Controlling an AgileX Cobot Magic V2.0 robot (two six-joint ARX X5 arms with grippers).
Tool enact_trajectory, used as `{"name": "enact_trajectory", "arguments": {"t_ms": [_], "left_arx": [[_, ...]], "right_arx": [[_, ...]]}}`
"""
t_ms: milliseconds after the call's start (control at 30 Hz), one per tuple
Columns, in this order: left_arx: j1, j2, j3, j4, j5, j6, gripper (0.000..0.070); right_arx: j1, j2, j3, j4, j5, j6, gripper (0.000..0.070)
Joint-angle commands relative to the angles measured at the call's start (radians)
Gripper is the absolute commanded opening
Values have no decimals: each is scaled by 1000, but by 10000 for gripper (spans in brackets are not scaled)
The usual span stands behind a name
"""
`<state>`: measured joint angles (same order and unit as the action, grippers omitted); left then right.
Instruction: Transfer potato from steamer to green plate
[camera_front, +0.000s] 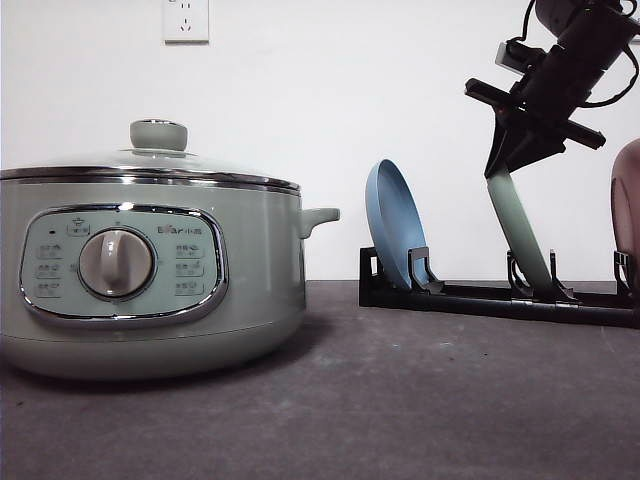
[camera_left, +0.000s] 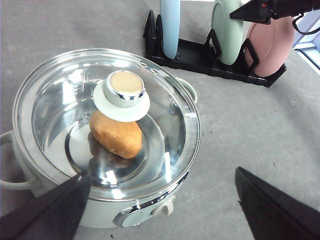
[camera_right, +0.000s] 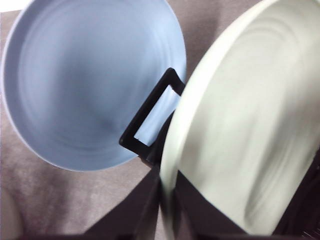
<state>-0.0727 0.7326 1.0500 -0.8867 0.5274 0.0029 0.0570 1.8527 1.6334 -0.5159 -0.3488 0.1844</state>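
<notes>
While the glass lid is being kept on the steamer, the scene is being laid out as follows, with the steamer taken as the landmark.

Steamer: it is being shown nearest the front camera, on the dark table, with its round dial and control panel facing forward and a side handle pointing toward the rack.

Potato: it is being held inside the steamer, lying on the shiny floor of the pot beneath the closed lid and partly covered by the green knob.

Left gripper: it is being held above the near side of the steamer; its two dark fingers are being kept well apart, with nothing between them.

Rack: it is being seen beyond the steamer, on the handle side, a black holder with plates standing on edge.

Blue plate: it is being kept in the rack slot closest to the steamer.

Green plate: it is being kept in the next slot, farther from the steamer, leaning and with its foot in the rack.

Right gripper: it is being closed on the upper rim of the green plate, one finger on each face.

Pink plate: it is being seen in the slot farthest from the steamer.
</notes>
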Motion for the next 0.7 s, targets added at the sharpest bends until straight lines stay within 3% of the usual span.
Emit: {"name": "enact_trajectory", "arguments": {"t_ms": [0, 400, 667], "left_arx": [[-2, 6, 26, 10, 5, 8, 592], [-2, 6, 26, 11, 5, 8, 592], [-2, 6, 26, 11, 5, 8, 592]], "right_arx": [[1, -7, 26, 12, -6, 0, 9], [43, -192, 33, 15, -22, -4, 8], [131, -335, 33, -153, 7, -110, 7]]}}
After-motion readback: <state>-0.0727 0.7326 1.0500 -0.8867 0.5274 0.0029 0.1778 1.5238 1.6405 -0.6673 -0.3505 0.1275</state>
